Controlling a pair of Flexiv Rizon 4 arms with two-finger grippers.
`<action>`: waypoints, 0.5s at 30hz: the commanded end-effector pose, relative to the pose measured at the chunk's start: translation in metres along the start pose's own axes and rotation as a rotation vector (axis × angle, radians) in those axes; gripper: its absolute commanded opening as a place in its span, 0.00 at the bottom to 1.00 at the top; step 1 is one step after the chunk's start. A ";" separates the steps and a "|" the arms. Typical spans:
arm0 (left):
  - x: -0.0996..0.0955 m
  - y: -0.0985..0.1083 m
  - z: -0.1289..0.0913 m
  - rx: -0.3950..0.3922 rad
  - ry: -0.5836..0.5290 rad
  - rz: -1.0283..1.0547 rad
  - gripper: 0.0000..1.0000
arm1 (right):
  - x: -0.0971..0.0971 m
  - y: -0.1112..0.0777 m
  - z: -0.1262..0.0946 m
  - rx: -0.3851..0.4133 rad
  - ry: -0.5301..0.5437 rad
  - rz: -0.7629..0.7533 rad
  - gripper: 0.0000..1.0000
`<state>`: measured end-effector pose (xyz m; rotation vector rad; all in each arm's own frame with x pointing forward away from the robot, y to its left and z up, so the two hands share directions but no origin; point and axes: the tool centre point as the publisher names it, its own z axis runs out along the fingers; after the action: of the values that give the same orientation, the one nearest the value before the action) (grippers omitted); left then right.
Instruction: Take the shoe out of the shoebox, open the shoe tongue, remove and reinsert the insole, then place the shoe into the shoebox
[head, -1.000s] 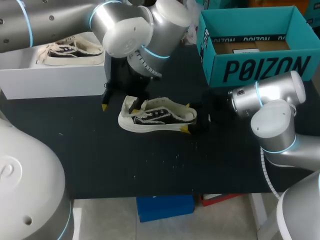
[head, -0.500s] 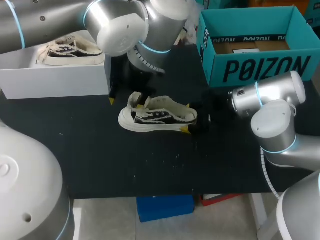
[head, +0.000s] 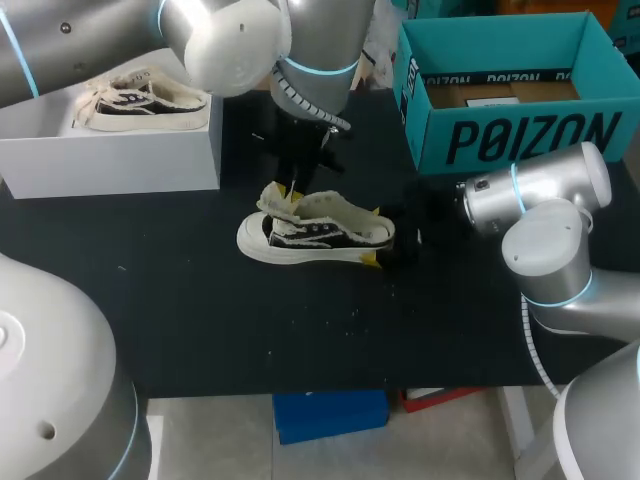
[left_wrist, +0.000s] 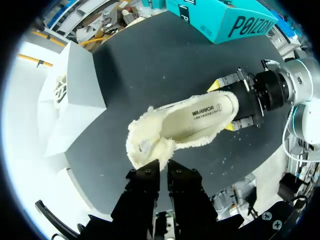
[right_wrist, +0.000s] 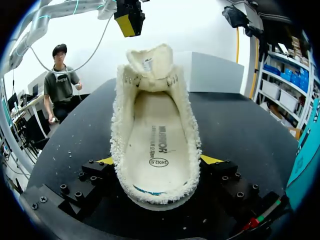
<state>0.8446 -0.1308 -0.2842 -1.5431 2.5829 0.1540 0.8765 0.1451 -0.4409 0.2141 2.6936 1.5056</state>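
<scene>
1. Sitting on its sole at the centre of the head view, the shoe (head: 315, 238) is out of any box and rests on the dark tabletop (head: 300, 330), so the first step looks done.
2. The right jaws are clamped on the shoe's heel, one yellow tip on each side, holding it steady.
3. The left jaws hang just over the toe end, drawn nearly together. I cannot tell whether they pinch the tongue (right_wrist: 147, 60).
4. The tongue stands up and away from the opening, so that step seems finished or nearly so.
5. The insole (right_wrist: 157, 145) lies flat inside the shoe. Pulling it out and putting it back are likely still to come.
6. Boxing the shoe comes last. A white box (head: 110, 155) at the upper left holds a second shoe (head: 140, 100), and a teal box (head: 520, 135) stands open at the upper right.
</scene>
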 end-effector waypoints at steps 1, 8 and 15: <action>-0.005 -0.001 0.004 0.079 0.262 0.752 0.00 | 0.000 0.000 0.000 0.002 -0.001 0.001 0.00; -0.005 -0.001 0.004 0.079 0.262 0.752 0.00 | 0.000 0.000 0.000 0.002 -0.001 0.001 0.00; 0.007 -0.015 0.007 0.122 0.367 1.124 0.00 | 0.000 0.000 0.000 0.002 -0.001 0.001 0.00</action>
<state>0.8502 -0.1405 -0.2847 -0.9041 3.0096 -0.0077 0.8765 0.1450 -0.4410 0.2142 2.6937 1.5056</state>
